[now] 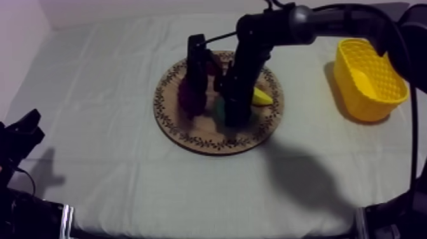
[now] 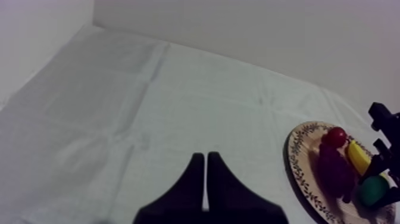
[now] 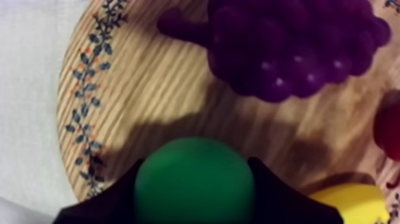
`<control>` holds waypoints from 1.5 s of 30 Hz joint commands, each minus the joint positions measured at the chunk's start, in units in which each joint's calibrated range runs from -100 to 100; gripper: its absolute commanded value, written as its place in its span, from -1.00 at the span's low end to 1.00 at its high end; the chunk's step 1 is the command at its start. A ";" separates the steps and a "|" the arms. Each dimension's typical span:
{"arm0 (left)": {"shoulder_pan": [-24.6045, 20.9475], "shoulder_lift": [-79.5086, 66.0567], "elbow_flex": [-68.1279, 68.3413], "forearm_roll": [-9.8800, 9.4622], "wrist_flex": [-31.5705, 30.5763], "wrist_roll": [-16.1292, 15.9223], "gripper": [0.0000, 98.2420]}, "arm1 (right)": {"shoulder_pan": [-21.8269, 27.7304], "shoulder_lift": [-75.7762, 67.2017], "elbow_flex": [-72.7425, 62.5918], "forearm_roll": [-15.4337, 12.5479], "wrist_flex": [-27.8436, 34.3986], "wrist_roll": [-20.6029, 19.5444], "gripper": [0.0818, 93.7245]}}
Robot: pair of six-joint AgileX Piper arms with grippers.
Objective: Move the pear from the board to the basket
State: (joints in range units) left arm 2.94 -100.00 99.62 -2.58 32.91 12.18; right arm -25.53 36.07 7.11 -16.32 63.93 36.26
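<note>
**Right gripper closed on the pear at the wooden board; transfer not yet made**

The pear [image 3: 193, 176] lay on the wooden board [image 1: 190, 143], near its middle in the top view. The bunch of grapes [image 3: 291, 47] sat further out on the board, on the side away from the basket. The banana [image 1: 262, 96] lay on the board's basket-facing half, the small red fruit near the back rim.

The right gripper [image 1: 234, 118] reached down over the board. In the right wrist view its two black fingers [image 3: 113, 199] pressed against opposite flanks of the pear, so it was grasping the fruit. Whether the pear had left the wood could not be told.

The left gripper [image 2: 205, 179] rested well apart from the board, on the side away from the basket. Its fingers lay together as a narrow wedge, clenched on nothing.

The yellow basket [image 1: 368, 79] stood well apart from the board on the right arm's side, with no fruit visible in it.

Judged progress: the approach and grasp were done; the lift, the carry away from the board and the release into the basket were left.

From the wrist camera the pear presented a plain round green dome with no stem or neck in view. Its long axis therefore probably ran roughly towards that camera, near upright on the board. Which end pointed up could not be told.
</note>
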 commanded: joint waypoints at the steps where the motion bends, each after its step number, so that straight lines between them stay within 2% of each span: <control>1: -0.01 0.00 0.05 0.01 -0.01 0.01 -1.00 | 0.29 -2.30 1.23 -0.04 0.73 -0.08 -0.57; 10: -0.01 0.00 0.05 0.01 -0.01 0.01 -1.00 | 5.28 -21.44 7.91 -0.43 7.97 -0.17 -0.62; 19: -0.01 0.00 0.05 0.01 -0.01 0.01 -1.00 | 17.99 -36.19 5.80 -2.42 15.49 -0.75 -0.76; 26: -0.01 0.00 0.05 0.01 -0.01 0.01 -1.00 | 28.88 -37.18 5.07 -2.14 15.94 -0.13 -0.72; 32: -0.01 0.00 0.05 0.01 -0.01 0.01 -1.00 | 34.78 -33.68 6.43 -1.24 13.09 0.38 -0.68; 40: -0.01 0.00 0.05 0.01 -0.01 0.01 -1.00 | 39.11 -27.00 8.26 -0.46 7.01 0.02 -0.51; 45: -0.01 0.00 0.05 0.01 -0.01 0.01 -1.00 | 39.60 -25.10 11.01 -0.69 2.75 -0.53 -0.04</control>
State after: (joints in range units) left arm 2.94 -100.00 99.62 -2.58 32.91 12.18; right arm 14.09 11.03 17.57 -16.75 67.50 35.80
